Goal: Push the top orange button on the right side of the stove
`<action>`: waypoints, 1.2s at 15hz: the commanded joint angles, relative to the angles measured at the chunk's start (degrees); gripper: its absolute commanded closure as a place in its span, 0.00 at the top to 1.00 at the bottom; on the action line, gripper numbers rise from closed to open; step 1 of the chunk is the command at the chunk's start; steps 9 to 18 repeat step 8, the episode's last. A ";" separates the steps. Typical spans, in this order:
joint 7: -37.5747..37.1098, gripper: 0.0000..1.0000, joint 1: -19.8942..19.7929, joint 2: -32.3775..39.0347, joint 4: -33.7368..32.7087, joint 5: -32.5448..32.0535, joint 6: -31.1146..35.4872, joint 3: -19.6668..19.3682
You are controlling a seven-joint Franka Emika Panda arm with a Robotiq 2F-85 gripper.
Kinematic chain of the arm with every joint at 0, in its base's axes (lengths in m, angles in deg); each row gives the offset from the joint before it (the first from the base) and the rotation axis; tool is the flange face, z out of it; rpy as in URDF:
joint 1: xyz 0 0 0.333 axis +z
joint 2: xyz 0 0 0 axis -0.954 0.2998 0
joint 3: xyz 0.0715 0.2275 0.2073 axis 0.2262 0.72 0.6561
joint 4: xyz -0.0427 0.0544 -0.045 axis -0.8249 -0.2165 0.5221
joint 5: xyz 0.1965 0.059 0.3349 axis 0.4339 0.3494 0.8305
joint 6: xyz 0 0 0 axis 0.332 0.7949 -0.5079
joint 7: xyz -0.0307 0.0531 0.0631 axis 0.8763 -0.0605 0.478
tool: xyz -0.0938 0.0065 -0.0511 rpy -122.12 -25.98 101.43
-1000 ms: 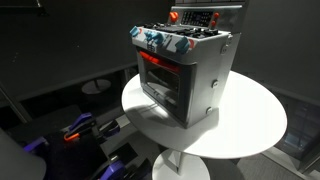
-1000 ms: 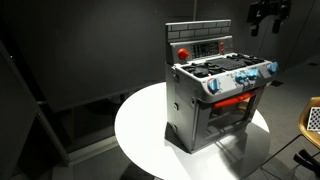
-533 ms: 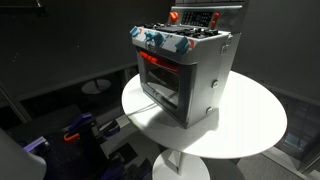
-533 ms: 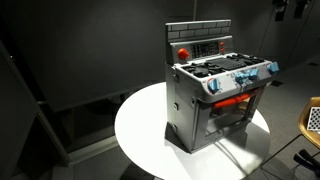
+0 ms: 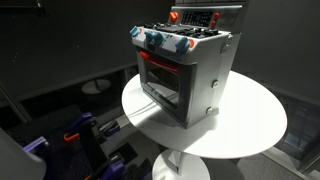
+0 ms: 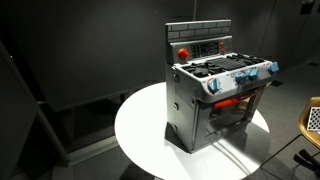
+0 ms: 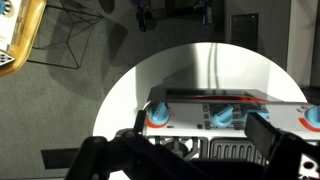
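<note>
The silver-grey toy stove (image 5: 190, 70) stands on a round white table (image 5: 250, 130) and shows in both exterior views (image 6: 215, 95). It has blue knobs on the front and an orange-red handle above a dark oven window. Its raised back panel carries red-orange controls (image 6: 183, 52). In the wrist view I look down on the stove (image 7: 225, 118) from high above its knob side. My gripper (image 7: 195, 150) is open and empty, its dark fingers framing the stove top. In an exterior view only a dark bit of the gripper (image 6: 306, 6) shows at the top right corner, well above the stove.
The table (image 6: 140, 130) has bare room all around the stove. A yellow-rimmed object (image 7: 12, 40) stands on the floor beside the table. Blue and orange gear (image 5: 78, 130) lies low in the foreground. A small white round stand (image 5: 97, 87) is behind.
The gripper has risen up and away to the right, almost leaving the exterior view. The stove and table have not moved.
</note>
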 commanded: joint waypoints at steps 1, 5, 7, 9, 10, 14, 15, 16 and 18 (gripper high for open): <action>0.87 1.00 -0.21 -4.46 4.69 0.94 1.11 0.00; 0.48 1.00 -0.31 -5.54 6.42 0.97 0.87 0.02; 0.14 1.00 -0.42 -4.17 5.18 0.12 0.03 0.33; 0.14 1.00 -0.42 -4.22 5.32 0.12 0.03 0.33; 0.14 1.00 -0.42 -4.22 5.32 0.12 0.03 0.33; 0.14 1.00 -0.42 -4.22 5.32 0.12 0.03 0.33; 0.14 1.00 -0.42 -4.22 5.32 0.12 0.03 0.33; 0.14 1.00 -0.42 -4.22 5.32 0.12 0.03 0.33; 0.14 1.00 -0.42 -4.22 5.32 0.12 0.03 0.33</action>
